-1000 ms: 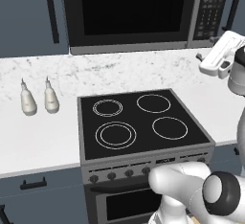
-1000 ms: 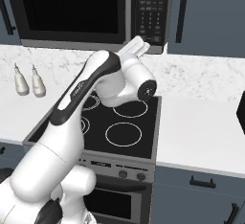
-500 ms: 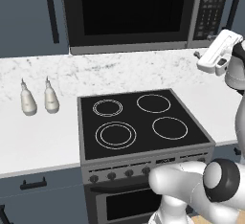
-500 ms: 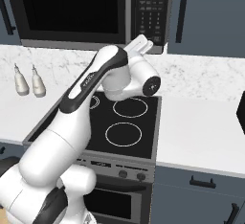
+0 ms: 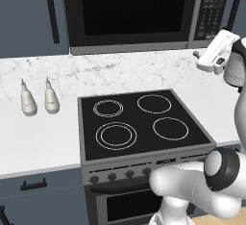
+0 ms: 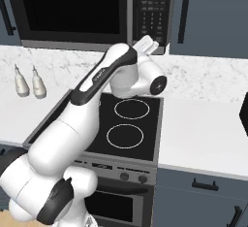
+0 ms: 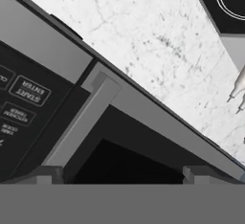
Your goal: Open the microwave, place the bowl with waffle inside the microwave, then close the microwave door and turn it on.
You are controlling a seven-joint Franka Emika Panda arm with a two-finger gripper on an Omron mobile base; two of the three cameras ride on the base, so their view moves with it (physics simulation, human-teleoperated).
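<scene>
The microwave [image 5: 144, 15] is seen across the top of the left base view, above the white marbled bench [image 5: 43, 137], with the microwave door [image 5: 132, 12] shut flat against its front and the black keypad strip [image 5: 213, 7] at its right end. In the right base view the same appliance fills the upper left, the keypad [image 6: 151, 10] standing just above the raised white hand. The claw [image 7: 119, 173] is held close before the lower corner of the door, near the seam between window and keypad; in the hand view its two grey fingertips [image 7: 45, 174] rise at the bottom, well apart from each other, so the claw is spread with nothing between the tips. A vertical grey bar, the door's handle [image 7: 81, 122], is seen in the middle of that view, with the START/ENTER key [image 7: 28, 91] at the left. The black stove top [image 5: 141, 123] with four burner rings lies in the centre of the left base view, and two small pale bottles [image 5: 38, 99] stand side by side on the bench at the left. The arm [image 6: 97, 90] is seen arching up from the lower left of the right base view.
</scene>
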